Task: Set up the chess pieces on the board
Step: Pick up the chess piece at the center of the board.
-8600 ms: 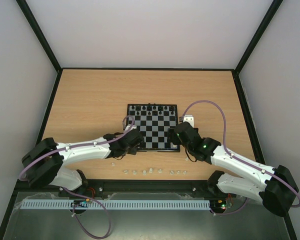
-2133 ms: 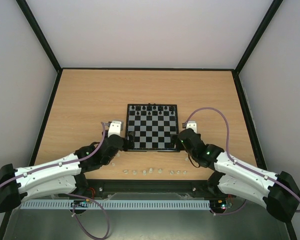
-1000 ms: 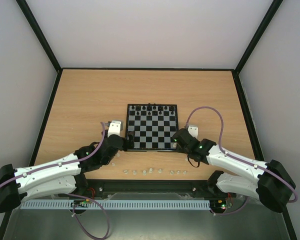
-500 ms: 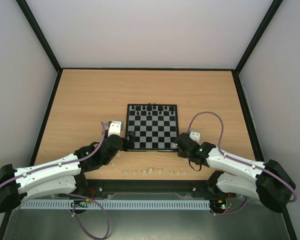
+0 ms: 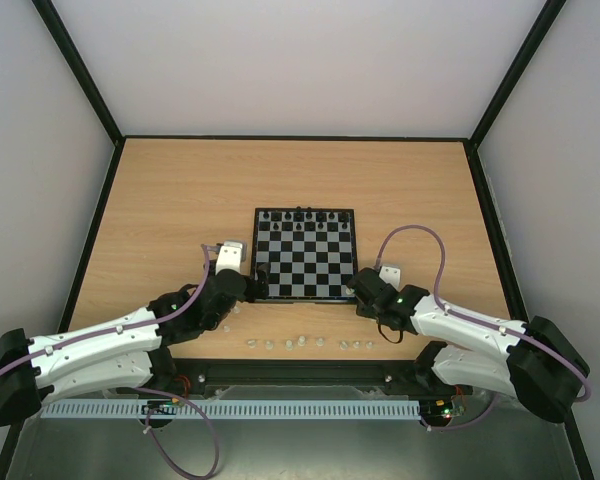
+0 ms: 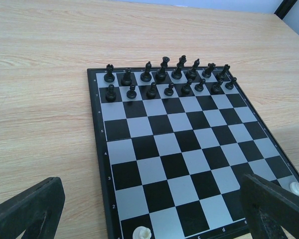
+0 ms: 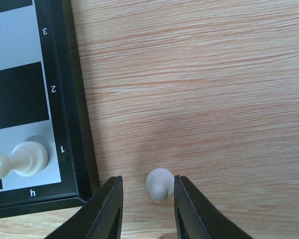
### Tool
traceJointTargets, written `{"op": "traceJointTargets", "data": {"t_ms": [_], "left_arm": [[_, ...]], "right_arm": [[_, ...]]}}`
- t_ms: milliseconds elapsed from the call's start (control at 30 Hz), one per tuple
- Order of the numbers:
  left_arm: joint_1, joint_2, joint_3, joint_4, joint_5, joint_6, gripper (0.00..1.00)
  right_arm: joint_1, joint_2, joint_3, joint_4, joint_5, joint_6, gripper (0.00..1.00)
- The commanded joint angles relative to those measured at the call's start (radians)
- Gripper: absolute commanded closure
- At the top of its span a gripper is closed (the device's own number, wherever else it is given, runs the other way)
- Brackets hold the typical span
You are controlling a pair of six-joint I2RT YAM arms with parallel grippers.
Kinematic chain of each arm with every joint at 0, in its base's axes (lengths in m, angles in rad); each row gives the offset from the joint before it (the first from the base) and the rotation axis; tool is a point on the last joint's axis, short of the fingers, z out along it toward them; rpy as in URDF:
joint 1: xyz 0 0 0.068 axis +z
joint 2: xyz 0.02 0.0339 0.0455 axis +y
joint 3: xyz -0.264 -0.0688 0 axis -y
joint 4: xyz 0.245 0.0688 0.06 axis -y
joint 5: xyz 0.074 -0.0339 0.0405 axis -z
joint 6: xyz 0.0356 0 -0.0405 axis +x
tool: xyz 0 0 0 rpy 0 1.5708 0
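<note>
The board (image 5: 305, 262) lies mid-table with tiny black pieces (image 6: 164, 79) filling its two far rows. A white rook (image 6: 141, 233) stands on the near left corner square and another white rook (image 7: 27, 158) on the near right corner square. My right gripper (image 7: 148, 206) is low on the wood just off the board's near right corner, open, its jaws narrowly around a pale pawn (image 7: 159, 184). The pawn touches the right finger, with a gap to the left one. My left gripper (image 6: 149, 209) hovers wide open at the board's near left corner, holding nothing.
Several more pale chess pieces (image 5: 305, 343) stand in a loose row on the wood near the table's front edge, between the two arms. Black frame rails (image 5: 100, 215) border the table on the left, right and back.
My right gripper has slid down off the board's right edge to the wood by its near right corner, its jaws narrowing round the pawn. The left arm has not moved.
</note>
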Motion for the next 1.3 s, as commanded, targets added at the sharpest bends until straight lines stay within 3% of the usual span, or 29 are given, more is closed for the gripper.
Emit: {"op": "traceJointTargets", "data": {"t_ms": [0,1267], "left_arm": [[0.004,-0.013,-0.007,0.013,-0.001,0.007,0.01],[0.003,-0.015,-0.009,0.013,0.004,0.006,0.01]], "right_arm": [[0.005,0.004,-0.009,-0.016,0.018,0.017,0.72],[0.005,-0.03,-0.023,-0.004,0.025,0.011,0.77]]}}
